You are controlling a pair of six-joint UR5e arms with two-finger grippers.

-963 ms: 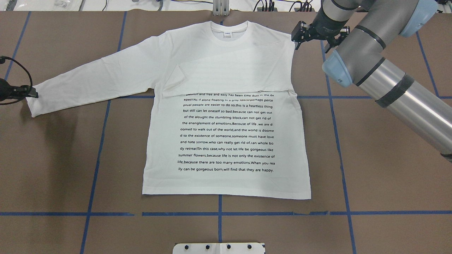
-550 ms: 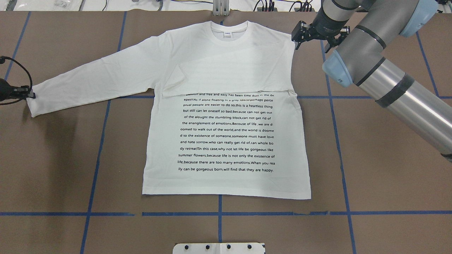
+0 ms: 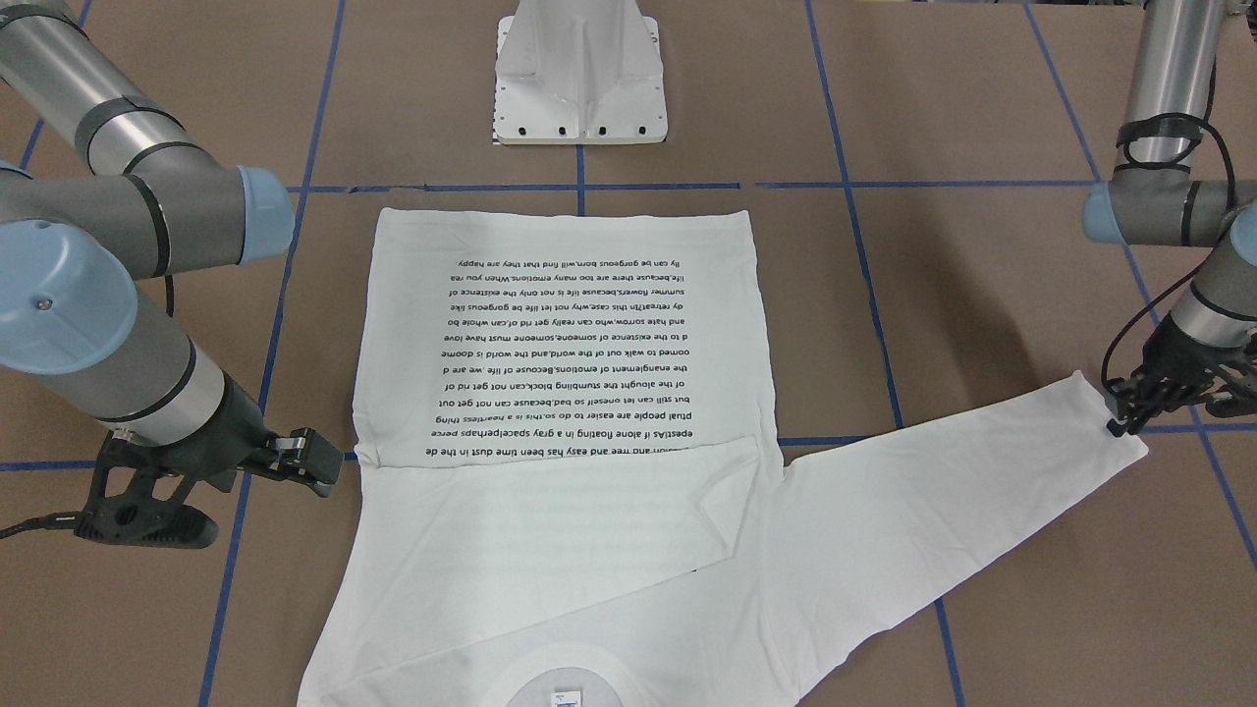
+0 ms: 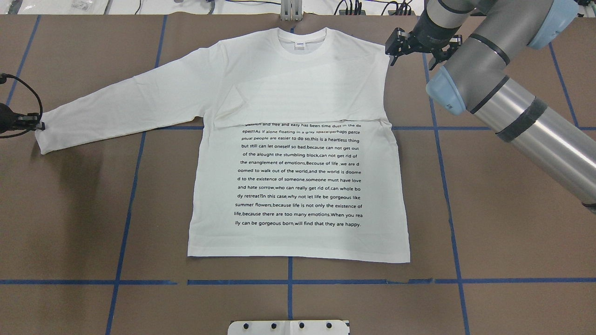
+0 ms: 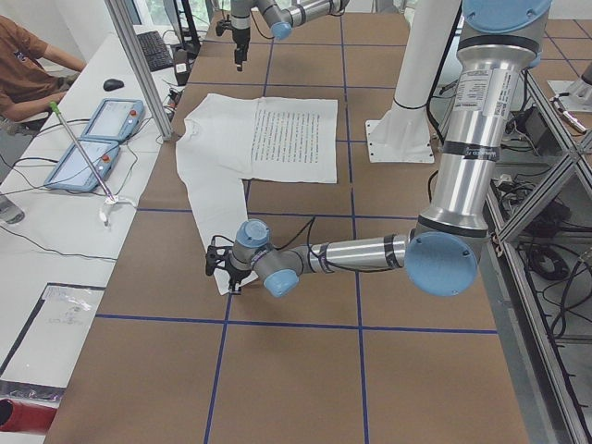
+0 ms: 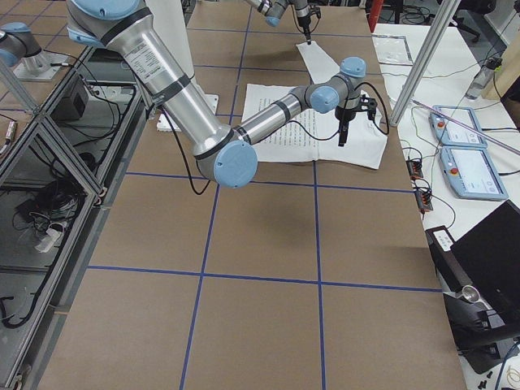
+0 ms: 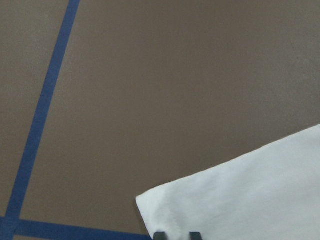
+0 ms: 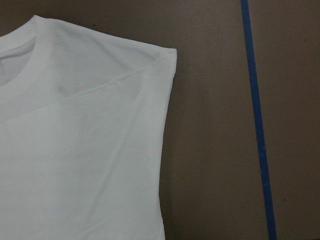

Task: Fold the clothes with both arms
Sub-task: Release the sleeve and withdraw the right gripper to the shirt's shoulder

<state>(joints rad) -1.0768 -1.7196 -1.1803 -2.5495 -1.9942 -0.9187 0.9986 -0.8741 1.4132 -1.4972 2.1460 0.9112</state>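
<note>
shirt (image 4: 298, 186) flat on the table (image 4: 512, 232), collar by the far edge, one loose sleeve stretched long toward the left edge. left gripper (image 4: 41, 124) right at that cuff, fingers (image 7: 159, 236) close together, clamped on cloth or not: cannot tell. right gripper (image 4: 412, 50) spread apart just beside the far right shoulder, well apart from the sleeve; likely the left arm's move.
</note>
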